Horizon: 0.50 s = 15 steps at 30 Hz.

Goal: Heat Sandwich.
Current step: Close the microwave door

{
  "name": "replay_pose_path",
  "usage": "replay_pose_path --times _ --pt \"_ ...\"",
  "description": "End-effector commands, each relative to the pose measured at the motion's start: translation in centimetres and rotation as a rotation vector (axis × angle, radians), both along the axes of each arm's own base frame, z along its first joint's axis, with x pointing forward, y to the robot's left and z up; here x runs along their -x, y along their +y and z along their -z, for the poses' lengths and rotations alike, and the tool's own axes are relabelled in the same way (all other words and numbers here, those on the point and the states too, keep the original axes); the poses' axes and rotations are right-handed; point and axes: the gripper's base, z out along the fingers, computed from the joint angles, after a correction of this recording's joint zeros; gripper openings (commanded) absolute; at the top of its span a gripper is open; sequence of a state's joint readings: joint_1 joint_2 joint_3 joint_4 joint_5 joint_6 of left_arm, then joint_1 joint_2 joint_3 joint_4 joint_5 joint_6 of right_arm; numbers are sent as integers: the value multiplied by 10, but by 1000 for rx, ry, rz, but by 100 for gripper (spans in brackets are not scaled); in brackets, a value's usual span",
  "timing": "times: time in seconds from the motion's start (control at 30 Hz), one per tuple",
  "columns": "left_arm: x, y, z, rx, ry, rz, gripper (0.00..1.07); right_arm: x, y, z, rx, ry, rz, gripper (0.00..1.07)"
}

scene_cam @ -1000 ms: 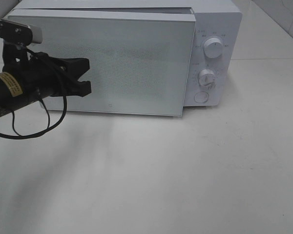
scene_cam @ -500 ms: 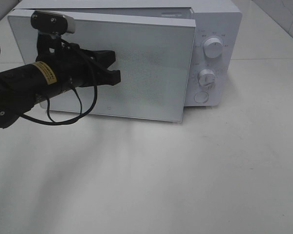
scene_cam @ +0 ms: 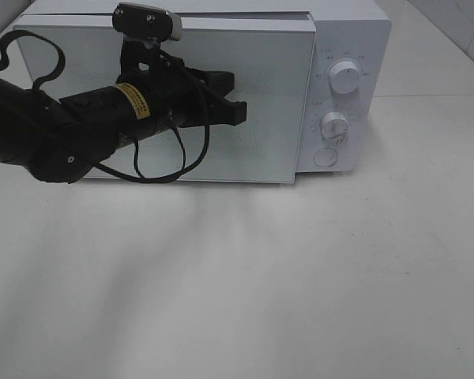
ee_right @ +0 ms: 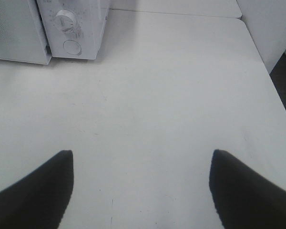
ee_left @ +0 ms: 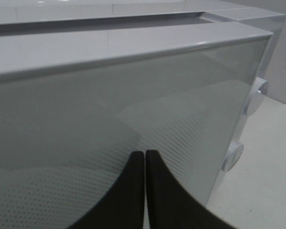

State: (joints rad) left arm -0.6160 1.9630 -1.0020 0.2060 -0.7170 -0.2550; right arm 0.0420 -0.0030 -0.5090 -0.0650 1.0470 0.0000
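Observation:
The sandwich is hidden from every view. The white microwave (scene_cam: 355,39) stands at the back of the table, its frosted door (scene_cam: 276,134) almost against the body with a thin gap still showing along the top. My left gripper (scene_cam: 242,110) is shut, empty, and its tips are at the door's front, right of the middle. In the left wrist view the shut fingers (ee_left: 144,153) point at the door (ee_left: 133,95). My right gripper (ee_right: 141,155) is open over bare table, holding nothing, and lies outside the exterior high view.
Two dials (scene_cam: 346,77) (scene_cam: 334,125) and a round button (scene_cam: 325,157) sit on the microwave's right panel. The white table (scene_cam: 300,276) stretches in front. In the right wrist view the microwave's panel (ee_right: 76,28) is far off, and the table edge (ee_right: 271,81) runs along one side.
My left arm has swept to the right across the door's front, and the door has swung closer to the microwave's body. The right gripper has stayed open.

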Motion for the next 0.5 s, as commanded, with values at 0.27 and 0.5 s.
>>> replay_pose_path --times 0.27,0.5 --pt "-11 -22 -11 31 -14 3 0 3 0 1 -10 -29 13 76" --pt "-23 -32 -16 26 -8 -8 0 3 0 1 -10 -29 13 76"
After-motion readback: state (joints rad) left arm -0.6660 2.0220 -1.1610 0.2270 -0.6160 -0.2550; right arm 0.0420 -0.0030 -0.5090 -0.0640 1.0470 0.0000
